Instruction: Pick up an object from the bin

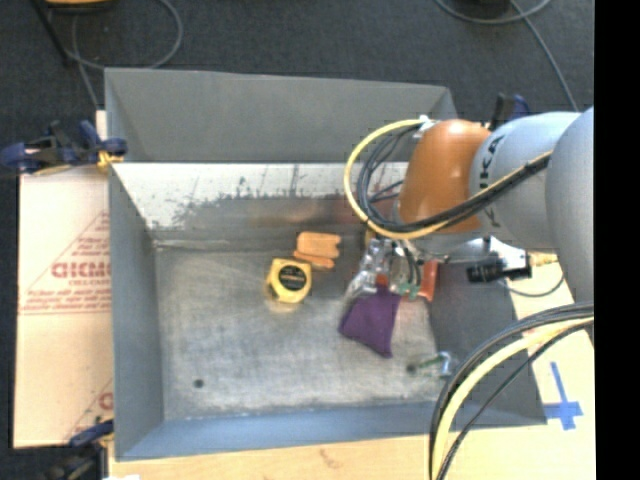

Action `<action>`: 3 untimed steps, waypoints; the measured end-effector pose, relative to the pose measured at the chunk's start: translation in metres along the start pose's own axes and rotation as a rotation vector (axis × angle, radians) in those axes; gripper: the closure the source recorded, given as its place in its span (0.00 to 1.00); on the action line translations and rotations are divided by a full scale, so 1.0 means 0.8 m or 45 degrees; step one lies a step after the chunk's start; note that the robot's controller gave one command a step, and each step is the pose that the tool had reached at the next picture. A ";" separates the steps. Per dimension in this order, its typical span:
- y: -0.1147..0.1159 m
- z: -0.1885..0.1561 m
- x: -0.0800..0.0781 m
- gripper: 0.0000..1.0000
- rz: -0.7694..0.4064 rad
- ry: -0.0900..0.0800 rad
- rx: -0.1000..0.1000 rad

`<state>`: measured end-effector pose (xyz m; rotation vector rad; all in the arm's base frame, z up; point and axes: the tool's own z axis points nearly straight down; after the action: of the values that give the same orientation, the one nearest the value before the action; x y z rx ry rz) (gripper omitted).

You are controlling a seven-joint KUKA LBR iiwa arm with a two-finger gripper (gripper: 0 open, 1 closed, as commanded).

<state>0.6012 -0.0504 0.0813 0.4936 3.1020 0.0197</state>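
End effector [385, 271] low at 3 o'clock in the bin [132, 298], purple pouch [369, 324] just at its 6 o'clock; grip state can't be told, pick unconfirmed, lift likely pending.

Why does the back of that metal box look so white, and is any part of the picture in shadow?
Camera view: strong glare whitens the upper back wall of the bin. Just below the glare the wall turns dim and brownish. The floor is evenly lit, so the yellow tape measure and purple pouch are well lit. The gripper, under the arm's bulk, sits in shade and is hard to read.
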 end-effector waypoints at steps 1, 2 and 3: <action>0.000 0.000 -0.001 1.00 0.000 -0.002 0.001; -0.008 -0.049 0.022 1.00 0.013 0.002 0.015; 0.019 -0.182 0.022 0.00 0.113 -0.012 0.013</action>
<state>0.5890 -0.0327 0.2269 0.6290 3.0703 0.0014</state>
